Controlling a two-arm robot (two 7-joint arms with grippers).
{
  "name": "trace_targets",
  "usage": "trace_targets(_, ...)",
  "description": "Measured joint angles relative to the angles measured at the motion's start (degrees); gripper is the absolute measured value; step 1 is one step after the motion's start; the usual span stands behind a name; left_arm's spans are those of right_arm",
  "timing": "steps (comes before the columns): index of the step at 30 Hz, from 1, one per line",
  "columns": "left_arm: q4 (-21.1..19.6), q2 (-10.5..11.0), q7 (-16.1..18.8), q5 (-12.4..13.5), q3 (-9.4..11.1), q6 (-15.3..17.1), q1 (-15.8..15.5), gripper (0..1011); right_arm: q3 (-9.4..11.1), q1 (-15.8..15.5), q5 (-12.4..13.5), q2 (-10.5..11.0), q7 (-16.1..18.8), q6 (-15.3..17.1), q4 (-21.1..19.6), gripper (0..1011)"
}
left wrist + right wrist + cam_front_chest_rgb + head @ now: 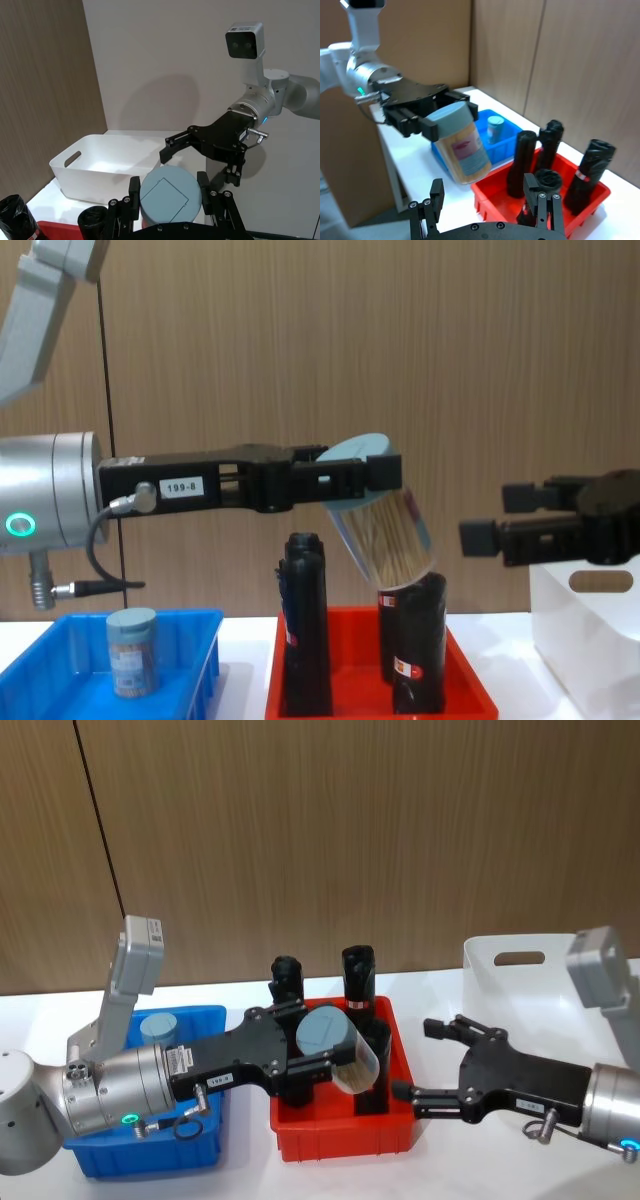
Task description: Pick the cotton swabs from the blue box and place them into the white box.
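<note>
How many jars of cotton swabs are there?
2. One jar is held in the left hand above the red tray; the other jar stands in the blue box. More may hide behind the arm.

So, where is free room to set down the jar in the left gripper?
The white box looks bare inside. The blue box has free floor beside one cotton swabs jar. The red tray, under the left gripper, is crowded with black rolls. The open right gripper hangs between tray and white box.

White table (pixel 430 1000) bearing blue box (pixel 160 1156), red tray (pixel 345 1135) and white box (pixel 490 982)
</note>
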Motion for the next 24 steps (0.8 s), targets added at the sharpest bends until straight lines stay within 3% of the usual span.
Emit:
trace_targets(12, 0.0, 0.0, 0.0, 0.0, 0.0, 0.0, 0.0, 691, -2.77, 4.01, -4.42, -1.85, 5.83, 1.61, 3.05, 1001)
trace_targets(24, 0.0, 0.0, 0.01, 0.0, 0.0, 0.01, 0.0, 691, -4.76, 6.8, -7.53, -3.99, 4.79, 0.59, 5.51, 1001)
